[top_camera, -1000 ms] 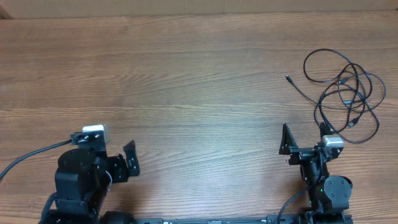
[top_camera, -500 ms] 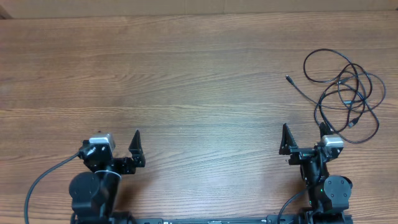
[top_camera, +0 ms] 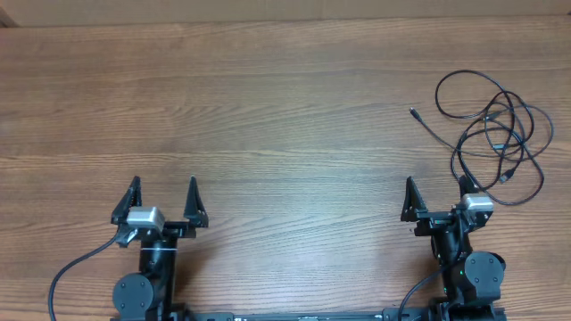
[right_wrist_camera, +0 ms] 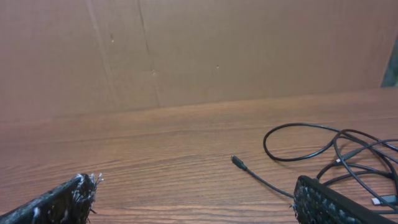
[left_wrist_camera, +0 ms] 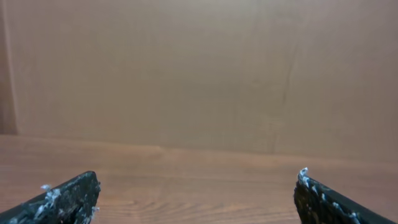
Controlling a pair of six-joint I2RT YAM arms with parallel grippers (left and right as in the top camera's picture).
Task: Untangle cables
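Observation:
The cables (top_camera: 496, 134) are thin black cords in a loose tangle of overlapping loops at the table's right side. One plug end (top_camera: 415, 113) lies free to the left of the tangle. In the right wrist view the cables (right_wrist_camera: 336, 149) and that plug (right_wrist_camera: 237, 162) lie ahead and to the right. My right gripper (top_camera: 436, 196) is open and empty, just in front of the tangle; its fingers show in its own view (right_wrist_camera: 196, 193). My left gripper (top_camera: 162, 198) is open and empty at the front left, far from the cables; its fingers show in its own view (left_wrist_camera: 196, 186).
The wooden table (top_camera: 268, 116) spreads between the arms. A brown cardboard wall (left_wrist_camera: 199, 74) stands along the far edge, also in the right wrist view (right_wrist_camera: 186, 50). A thick black wire (top_camera: 71, 272) runs from the left arm's wrist.
My left gripper has tilted up from facing down and forward to facing straight ahead, with both fingers now spread forward. The right arm and the cables have not moved.

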